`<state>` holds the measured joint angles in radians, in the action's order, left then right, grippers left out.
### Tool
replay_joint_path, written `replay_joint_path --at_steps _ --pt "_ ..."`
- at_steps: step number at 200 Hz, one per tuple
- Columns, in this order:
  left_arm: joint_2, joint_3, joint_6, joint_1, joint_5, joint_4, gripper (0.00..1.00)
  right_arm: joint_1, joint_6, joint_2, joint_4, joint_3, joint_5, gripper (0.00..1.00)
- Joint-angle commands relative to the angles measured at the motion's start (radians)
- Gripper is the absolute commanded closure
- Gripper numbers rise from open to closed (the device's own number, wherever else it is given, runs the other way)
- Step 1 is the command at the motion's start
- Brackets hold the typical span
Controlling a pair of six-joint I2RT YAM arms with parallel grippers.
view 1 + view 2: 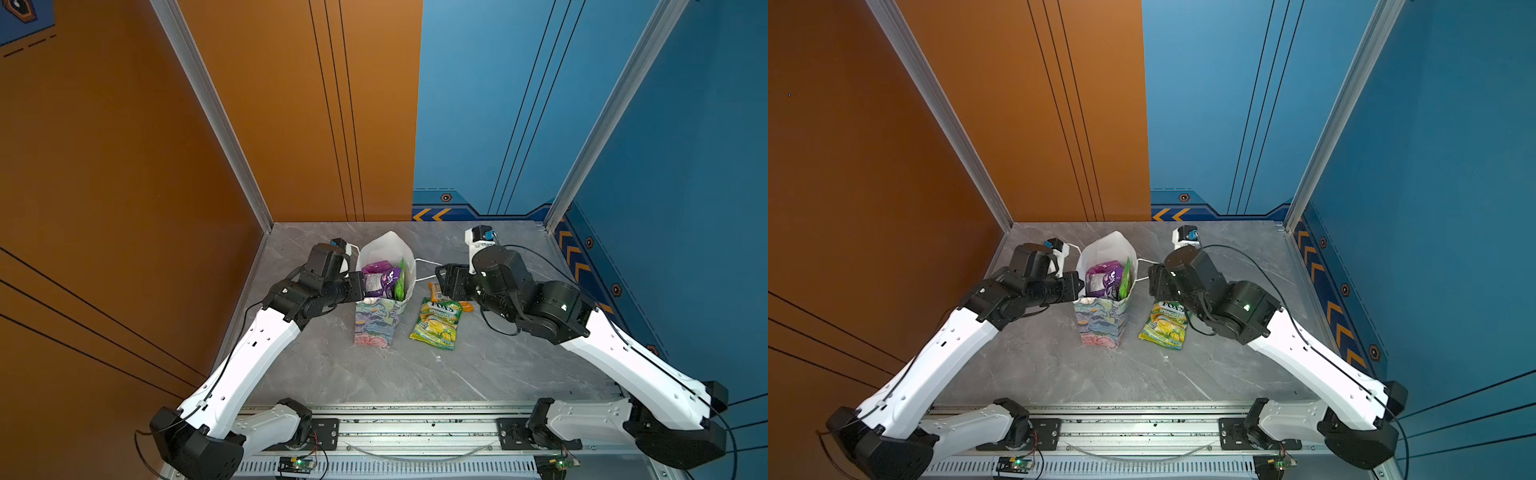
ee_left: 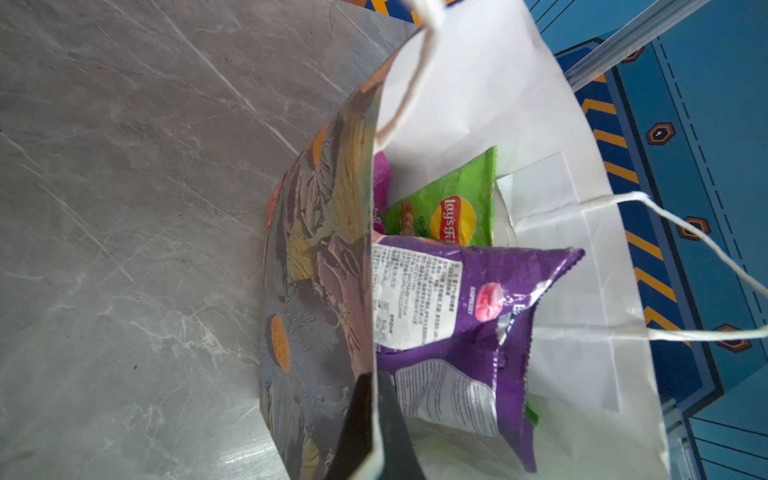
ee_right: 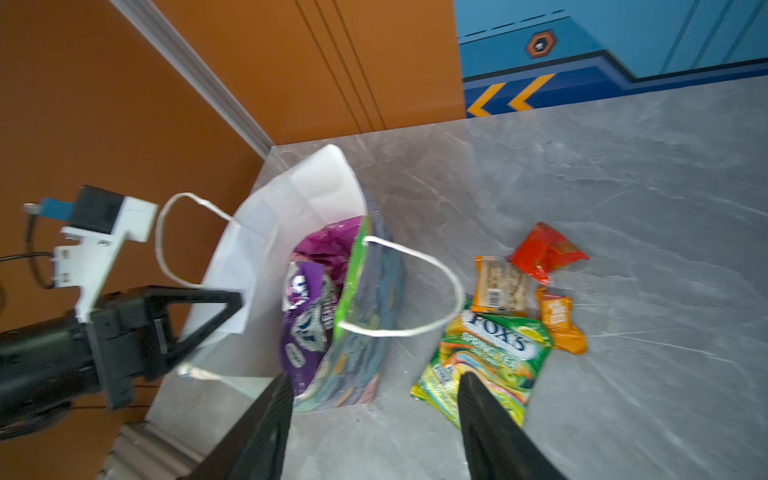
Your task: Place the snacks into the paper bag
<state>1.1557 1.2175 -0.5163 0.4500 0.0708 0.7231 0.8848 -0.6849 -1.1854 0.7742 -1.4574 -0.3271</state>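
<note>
Grey marbled desk (image 1: 332, 374): carries all items. Paper bag (image 1: 380, 324): stands upright left of centre in both top views, mouth open, floral outside, white inside. Left end effector (image 3: 239, 297): fully closed, pinching the upper edge of the bag wall on the left arm's side; in the left wrist view one dark finger (image 2: 357, 419) lies outside that wall and the other inside it. Right end effector (image 3: 376, 378): fingers spread well apart, nothing between them, held above the desk over the loose packets. Inside the bag: green packet (image 2: 449, 208) standing on edge against the wall on the right arm's side; purple packet (image 2: 478, 299) crumpled in the middle, its top below the rim; magenta packet (image 3: 328, 245) behind these, only partly visible. Outside the bag: yellow-green "FOX'S" packet (image 1: 436, 324) flat on the desk just right of the bag, not touching it. Orange packet with a clear window (image 3: 500, 286) overlaps that packet's far edge. Plain orange packet (image 3: 559, 324) touches its far right corner. Small red packet (image 3: 544, 253) lies farthest back, against the windowed orange one.
</note>
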Motion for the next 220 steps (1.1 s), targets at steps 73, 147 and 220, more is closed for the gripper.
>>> replay_joint_path --at_steps 73,147,220 --pt "-0.034 0.011 0.009 -0.022 -0.013 -0.099 0.99 -0.351 -0.054 0.200 -0.124 0.477 0.151 0.27" --pt "-0.038 0.013 0.011 -0.027 -0.010 -0.099 0.99 -0.403 0.083 -0.106 -0.190 0.455 0.391 0.22" --pt "-0.039 0.013 0.010 -0.034 -0.002 -0.099 0.99 -0.358 0.147 -0.402 -0.180 0.295 0.391 0.22"
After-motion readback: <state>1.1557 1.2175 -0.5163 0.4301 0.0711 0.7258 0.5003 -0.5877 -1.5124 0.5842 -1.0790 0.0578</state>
